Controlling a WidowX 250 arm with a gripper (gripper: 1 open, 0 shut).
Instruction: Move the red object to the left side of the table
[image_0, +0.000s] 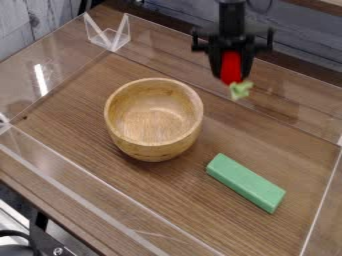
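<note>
Red object: one, small, rounded, glossy (231, 68); pale green leafy stub (242, 89) at its lower end, slightly blurred; in the upper right part of the view, beyond the bowl and to its right, stub pointing toward the near side.
Jaws: black (230, 48); closed on the red object, one finger to either side of it.
Arm: black (243, 14); reaches in from the top edge of the view, which cuts it off; outline dark and soft, joints hard to make out.
Brands, labels, writing: none legible on any piece.
Bowl: one, round, light wood (154, 120); upright, left of centre; pale interior, shaded along one side of the wall; apart from the red object.
Block: one, flat, rectangular, green (246, 183); lower right, lying at a slant, nearer the front than the bowl and apart from it; surface plain.
Desk: dark brown wood grain (174, 199); carries the bowl and the block; its corners run past the frame in places.
Clear piece: one, transparent, angular (108, 33); upper left, far side of the desk; only its pale edges show, exact form hard to make out.
Walls: clear, along the desk's border (67, 162); known mainly by bright edge lines.
Cables and fitting: black (19, 243); lower left corner, cut off by the frame; nature cannot be told.
Hidden: parts of the red object's sides, behind the jaws; the bowl's underside.
</note>
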